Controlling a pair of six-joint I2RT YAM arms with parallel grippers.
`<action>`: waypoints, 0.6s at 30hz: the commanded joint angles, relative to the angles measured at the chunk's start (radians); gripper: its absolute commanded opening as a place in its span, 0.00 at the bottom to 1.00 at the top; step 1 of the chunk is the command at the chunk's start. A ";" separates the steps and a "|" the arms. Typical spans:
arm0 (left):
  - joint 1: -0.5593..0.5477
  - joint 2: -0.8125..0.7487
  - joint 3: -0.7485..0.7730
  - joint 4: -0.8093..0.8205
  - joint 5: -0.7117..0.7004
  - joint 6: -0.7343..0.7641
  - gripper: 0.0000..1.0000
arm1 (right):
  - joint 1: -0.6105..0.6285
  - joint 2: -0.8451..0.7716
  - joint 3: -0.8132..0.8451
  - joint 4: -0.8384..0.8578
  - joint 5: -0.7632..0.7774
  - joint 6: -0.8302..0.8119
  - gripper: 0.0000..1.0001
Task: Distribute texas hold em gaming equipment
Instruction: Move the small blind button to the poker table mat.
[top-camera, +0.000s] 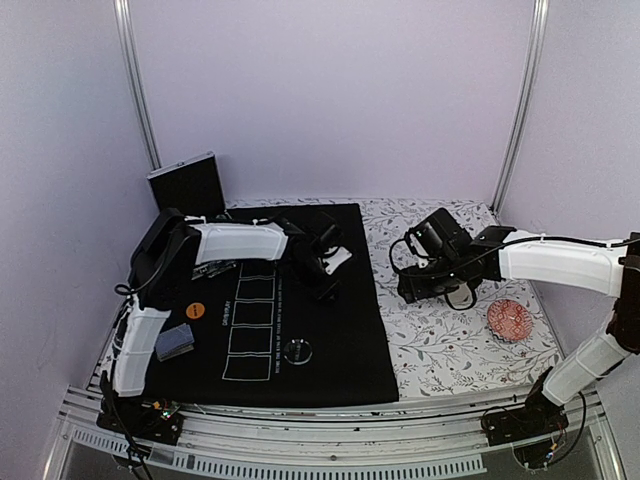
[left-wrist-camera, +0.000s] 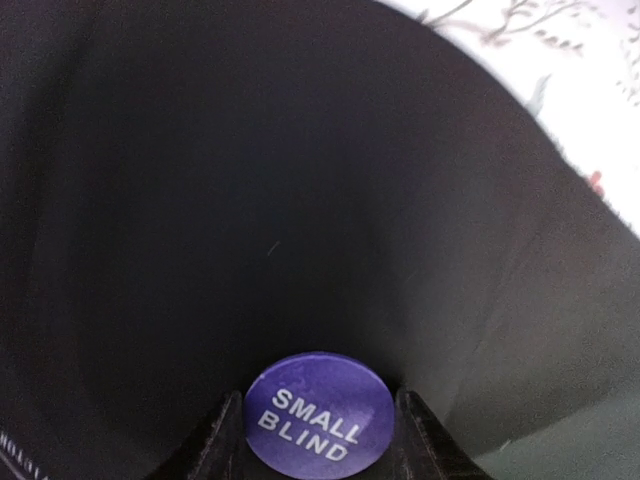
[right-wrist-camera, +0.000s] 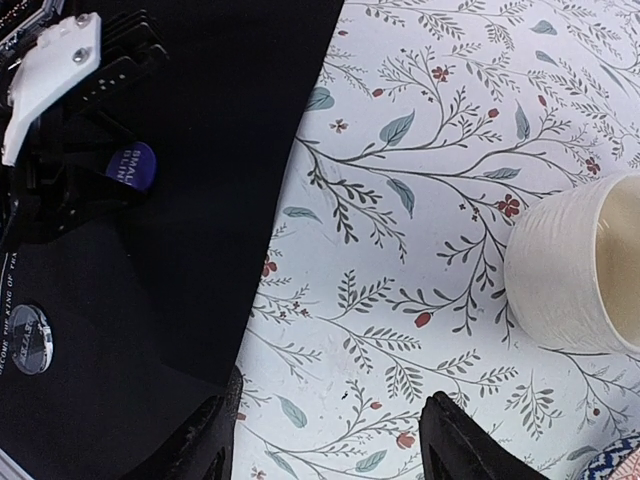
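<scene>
Nearest the arm bases, a deck of cards (top-camera: 175, 341) with a grey-blue back lies at the left edge of the black mat (top-camera: 340, 340), just beside the left arm's white forearm. A clear disc (top-camera: 297, 351) sits on the mat to its right, just beside the nearest of a column of outlined card boxes (top-camera: 250, 325). An orange disc (top-camera: 196, 310) lies a little farther back, left of that column. On the right, a reddish patterned dish (top-camera: 509, 320) rests on the floral-clothed worktop (top-camera: 440, 345), well apart from the mat.

Farther in, the left hand (left-wrist-camera: 320, 395) is low over the mat's far part, pinching a purple-blue disc (left-wrist-camera: 320, 420) lettered SMALL BLIND, one finger against each side of its rim. I cannot tell whether the disc rests on the mat or hangs clear of it. The right hand (right-wrist-camera: 328, 405) hangs over the floral cloth just off the mat's right edge, fingers spread with nothing between them. A cream cup (right-wrist-camera: 570, 265) stands upright near it, untouched. Beyond the mat's far left corner a black box (top-camera: 188, 185) stands upright
</scene>
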 joint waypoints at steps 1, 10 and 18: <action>0.079 -0.058 -0.112 -0.057 -0.027 -0.049 0.41 | -0.002 -0.026 -0.013 0.013 -0.002 0.001 0.66; 0.109 -0.172 -0.217 0.032 0.017 -0.060 0.40 | -0.003 -0.026 -0.018 0.016 -0.005 0.001 0.66; 0.119 -0.251 -0.238 0.036 0.023 -0.067 0.40 | -0.003 -0.031 -0.023 0.013 -0.008 0.004 0.66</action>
